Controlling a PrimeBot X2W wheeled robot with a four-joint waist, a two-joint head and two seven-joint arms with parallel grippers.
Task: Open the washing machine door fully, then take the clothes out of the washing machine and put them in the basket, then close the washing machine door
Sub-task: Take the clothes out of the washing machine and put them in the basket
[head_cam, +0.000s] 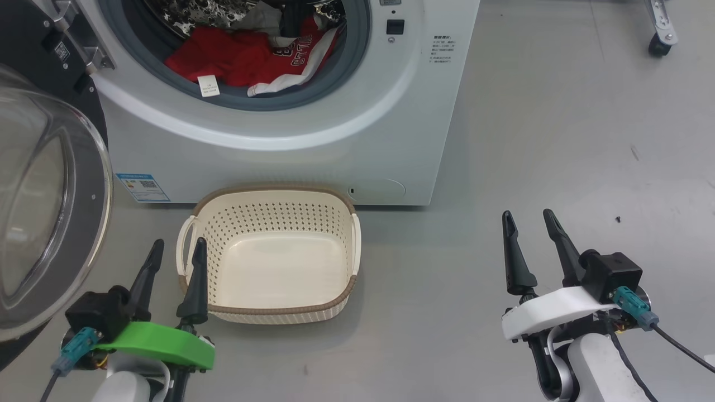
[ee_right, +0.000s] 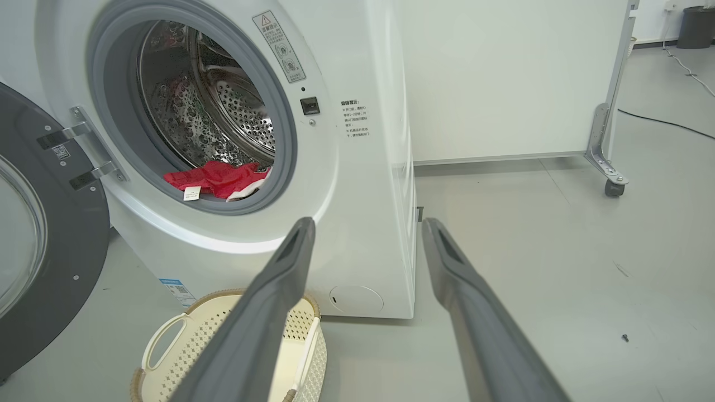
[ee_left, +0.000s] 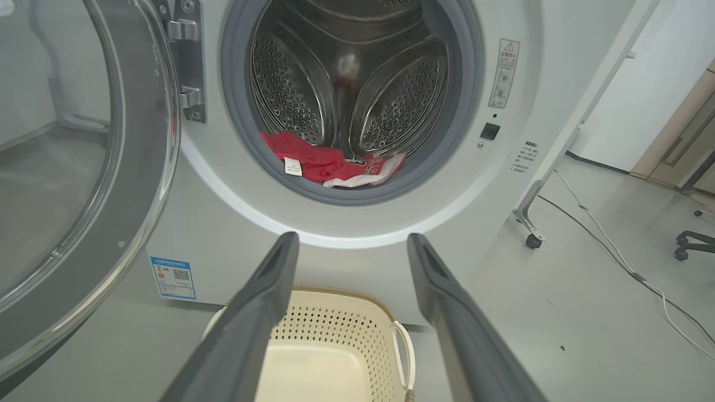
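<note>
Your left gripper [head_cam: 180,241], fingers spread and empty, hovers just beside the basket [head_cam: 277,309] at its left handle. Your right gripper [head_cam: 528,213], also spread and empty, sits well right of the basket. Behind the basket stands the washing machine [head_cam: 279,162] with red clothes [head_cam: 234,56] at its mouth. The door [head_cam: 39,195] hangs open left of the basket.

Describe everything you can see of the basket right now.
The basket is a small cream plastic tub, rounded-rectangle, with perforated sides, a brown woven-look rim and a looped handle on each side. It stands upright and empty on the grey floor, directly before the washing machine, below its open mouth. Whether its back rim touches the machine is unclear.
</note>
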